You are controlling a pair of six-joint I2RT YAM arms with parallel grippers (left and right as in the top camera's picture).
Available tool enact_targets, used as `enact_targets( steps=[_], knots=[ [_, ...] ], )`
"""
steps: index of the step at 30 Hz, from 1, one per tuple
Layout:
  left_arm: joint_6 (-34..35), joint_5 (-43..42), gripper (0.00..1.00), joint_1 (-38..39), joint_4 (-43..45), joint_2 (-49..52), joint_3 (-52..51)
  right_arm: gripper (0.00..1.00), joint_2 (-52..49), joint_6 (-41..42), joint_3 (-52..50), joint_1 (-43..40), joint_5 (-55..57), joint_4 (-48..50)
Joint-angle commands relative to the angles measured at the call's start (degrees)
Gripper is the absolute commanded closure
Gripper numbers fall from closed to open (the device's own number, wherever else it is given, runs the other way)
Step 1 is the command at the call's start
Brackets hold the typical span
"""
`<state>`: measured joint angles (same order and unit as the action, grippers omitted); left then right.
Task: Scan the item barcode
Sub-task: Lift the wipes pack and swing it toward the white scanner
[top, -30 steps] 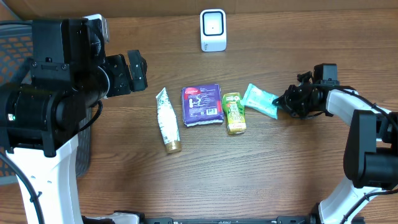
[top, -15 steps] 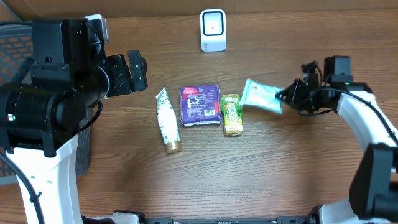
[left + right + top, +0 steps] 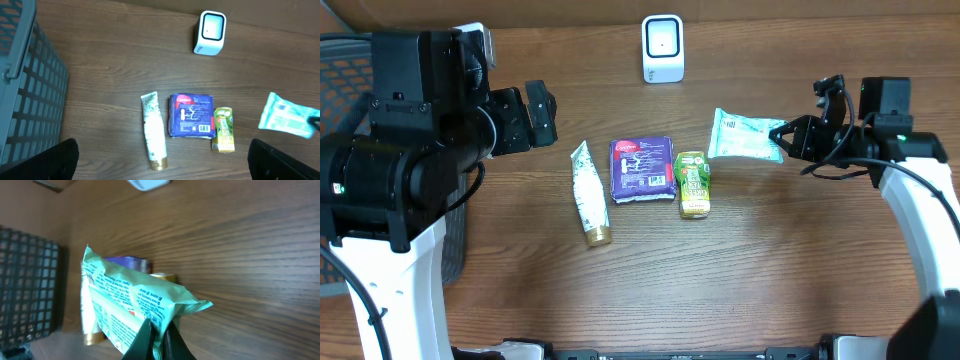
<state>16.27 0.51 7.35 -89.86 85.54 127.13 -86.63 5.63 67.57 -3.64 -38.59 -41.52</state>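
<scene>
While its jaws pinch one crimped end of the mint-green packet, the right gripper holds the item off the bench, right of the row and short of the white scanner at the far edge. The edge grip leaves the printed faces uncovered, presumably so a barcode can be turned toward the scanner's window. Whether the code faces the right way cannot be told; the wrist view shows only small print. Across the bench the left gripper hangs with jaws spread wide and empty beside the grey basket, looking down on the waiting row — a white tube, a purple pack and a green carton, laid side by side between the two arms.
</scene>
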Motion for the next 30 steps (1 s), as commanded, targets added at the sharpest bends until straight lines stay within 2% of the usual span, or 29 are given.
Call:
enact_targets(
  steps=[1, 7, 13, 20, 27, 30],
  knots=[
    [-0.9, 0.5, 0.0, -0.2, 0.0, 0.4, 0.5, 0.96, 4.2, -1.2, 5.3, 2.0, -0.1, -2.8],
    [-0.9, 0.5, 0.0, -0.2, 0.0, 0.4, 0.5, 0.96, 4.7, -1.0, 13.6, 5.8, 2.6, -11.5],
    [-0.9, 0.5, 0.01, -0.2, 0.0, 0.4, 0.5, 0.96, 4.7, -1.0, 17.0, 8.6, 5.1, -12.5],
    [-0.9, 0.5, 0.0, -0.2, 0.0, 0.4, 0.5, 0.96, 4.7, 2.4, 17.0, 14.7, 21.4, -7.9],
    [-0.9, 0.5, 0.0, -0.2, 0.0, 0.4, 0.5, 0.96, 2.8, 5.3, 17.0, 23.6, 48.8, 1.7],
    [-0.9, 0.5, 0.01, -0.2, 0.0, 0.4, 0.5, 0.96, 0.0, 3.3, 17.0, 27.2, 61.0, 7.5]
  ],
)
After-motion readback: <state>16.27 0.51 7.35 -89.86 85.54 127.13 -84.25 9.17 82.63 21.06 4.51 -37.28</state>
